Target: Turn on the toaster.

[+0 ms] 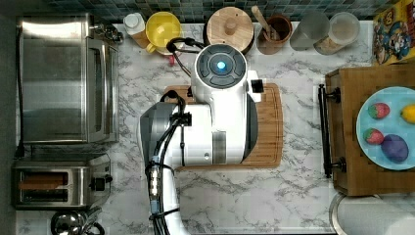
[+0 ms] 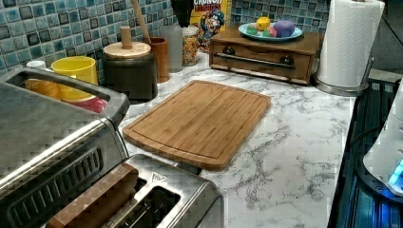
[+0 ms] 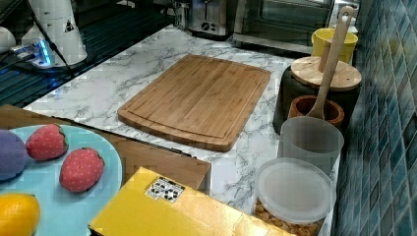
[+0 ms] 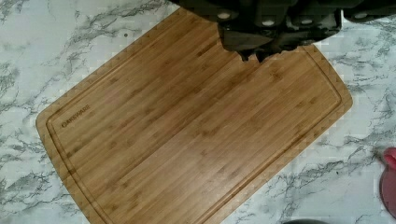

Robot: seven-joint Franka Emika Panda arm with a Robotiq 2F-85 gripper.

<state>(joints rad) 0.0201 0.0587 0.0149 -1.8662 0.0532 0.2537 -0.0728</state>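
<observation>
In the left view the toaster (image 2: 157, 199) sits nearest the lens, just short of the cutting board (image 2: 199, 121), its near corner almost meeting the board's front edge. A brown slab (image 2: 90, 199) stands in one of its two top slots. In the top view the toaster (image 1: 54, 186) lies well off the cutting board's lower-left corner, with its black lever (image 1: 100, 183) on the end that faces the board.

The toaster oven (image 2: 43, 142) stands beside it, also on the top view's left of the board. The arm (image 1: 220, 107) hangs over the board and covers most of it in the top view. In the wrist view the gripper (image 4: 253, 57) hovers above the board's bare wood with its fingertips drawn together, clamping nothing.

Past the board's far-left edge in the left view are a yellow cup (image 2: 76, 69) and a dark canister with a wooden lid (image 2: 128, 66). Farther beyond the board, a wooden box (image 2: 263, 50) carries a blue plate (image 2: 292, 34) of toy fruit. A paper towel roll (image 2: 349, 42) stands to the left view's right of it.
</observation>
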